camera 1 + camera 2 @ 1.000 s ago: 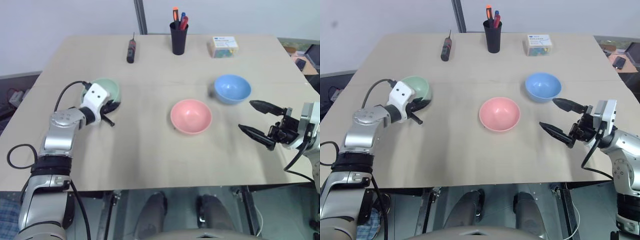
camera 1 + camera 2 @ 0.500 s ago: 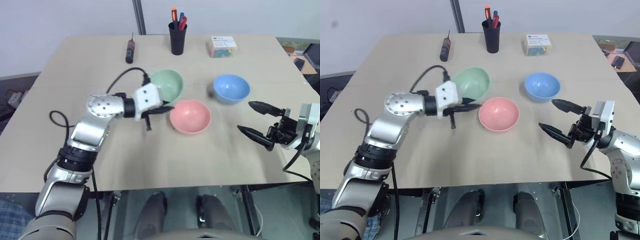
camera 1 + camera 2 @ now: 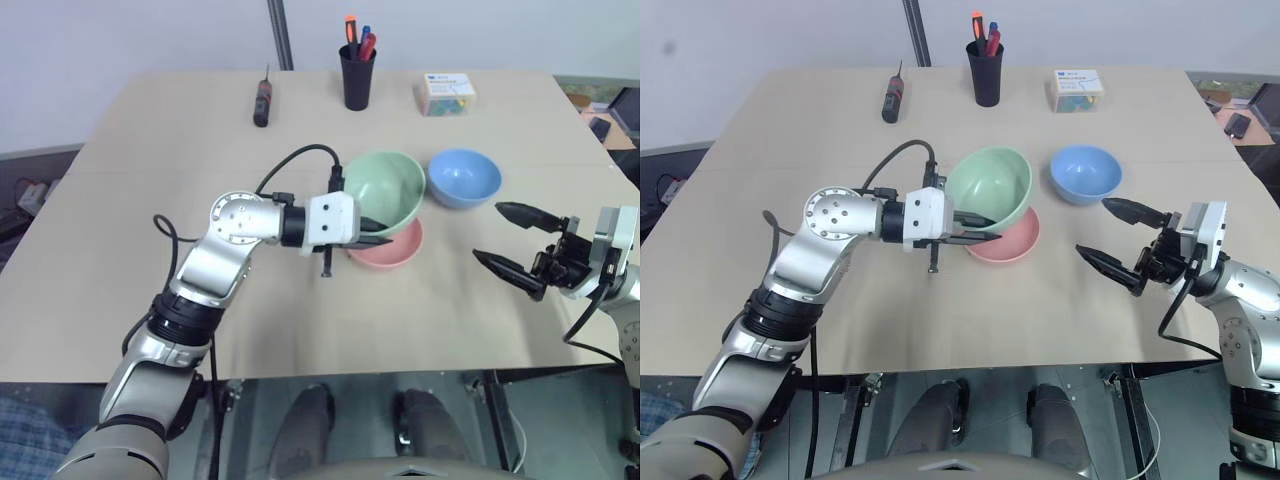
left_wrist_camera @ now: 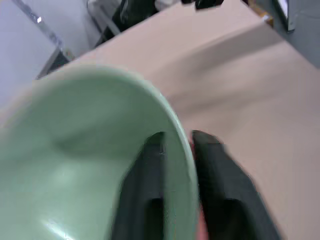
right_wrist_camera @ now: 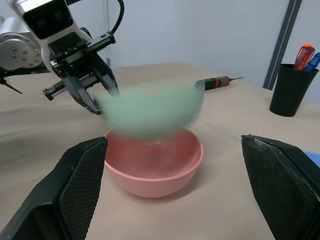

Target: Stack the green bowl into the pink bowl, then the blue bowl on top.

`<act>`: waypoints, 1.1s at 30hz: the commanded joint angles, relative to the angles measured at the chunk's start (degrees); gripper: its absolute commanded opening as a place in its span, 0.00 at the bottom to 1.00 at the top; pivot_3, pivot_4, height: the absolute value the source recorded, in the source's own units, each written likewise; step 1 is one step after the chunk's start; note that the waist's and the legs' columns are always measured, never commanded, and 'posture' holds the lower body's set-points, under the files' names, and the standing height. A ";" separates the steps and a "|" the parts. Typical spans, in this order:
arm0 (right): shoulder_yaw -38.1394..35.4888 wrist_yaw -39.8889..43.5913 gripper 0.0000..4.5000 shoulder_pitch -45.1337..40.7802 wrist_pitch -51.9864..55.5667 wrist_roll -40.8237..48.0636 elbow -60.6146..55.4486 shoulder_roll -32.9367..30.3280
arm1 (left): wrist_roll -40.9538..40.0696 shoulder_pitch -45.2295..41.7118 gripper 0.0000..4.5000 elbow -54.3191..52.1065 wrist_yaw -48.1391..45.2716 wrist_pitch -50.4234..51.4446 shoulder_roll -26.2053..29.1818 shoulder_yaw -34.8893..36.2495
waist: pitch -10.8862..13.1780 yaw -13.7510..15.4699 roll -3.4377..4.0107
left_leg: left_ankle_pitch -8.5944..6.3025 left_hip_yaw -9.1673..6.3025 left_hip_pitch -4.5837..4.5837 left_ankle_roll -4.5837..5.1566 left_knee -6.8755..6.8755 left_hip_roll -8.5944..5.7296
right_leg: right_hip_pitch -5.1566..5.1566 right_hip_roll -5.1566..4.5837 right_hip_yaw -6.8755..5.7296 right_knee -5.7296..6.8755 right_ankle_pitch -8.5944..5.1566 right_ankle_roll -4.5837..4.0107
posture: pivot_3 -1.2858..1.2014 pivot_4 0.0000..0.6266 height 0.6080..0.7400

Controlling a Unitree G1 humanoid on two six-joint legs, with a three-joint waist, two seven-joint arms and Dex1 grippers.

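Green bowl (image 3: 385,192) held tilted above the pink bowl (image 3: 392,250), mouth facing up and toward the robot, low edge just over the pink rim. Pinched at its near rim by the left gripper (image 3: 377,234), one finger inside, one outside. Blue bowl (image 3: 464,177) upright just beyond. Right gripper (image 3: 512,242) spread wide, empty, beside the bowls.

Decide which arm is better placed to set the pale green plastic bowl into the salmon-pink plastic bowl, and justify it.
Left. The left gripper already pinches the pale green plastic bowl by its rim, just above the salmon-pink plastic bowl. The right gripper hangs open, apart.
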 commanded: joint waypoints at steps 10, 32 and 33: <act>0.94 -2.51 1.00 -4.70 -1.39 -3.23 1.55 -1.51 | -13.34 1.93 0.49 0.94 5.44 4.43 -1.05 15.96 | 0.00 -0.35 0.02 | 0.00 0.00 0.02 0.00 0.07 0.01 | 0.02 0.02 0.01 0.04 0.00 0.01 | 0.52 0.24 1.00; 22.92 -12.02 1.00 -44.24 -18.52 -37.92 58.29 2.81 | -24.49 31.81 0.49 -2.51 1.24 2.25 7.24 37.33 | 0.04 -0.94 0.07 | 0.00 0.18 0.06 0.00 0.03 0.07 | -0.04 0.06 0.19 0.00 0.08 -0.13 | 0.52 0.24 1.00; 23.37 -12.02 1.00 -45.53 -18.72 -38.58 61.02 3.38 | -24.73 32.06 0.49 -2.85 1.31 2.10 7.09 37.34 | 0.03 -0.91 0.07 | 0.00 0.17 0.05 0.00 0.03 0.07 | -0.04 0.06 0.19 0.00 0.08 -0.14 | 0.52 0.24 1.00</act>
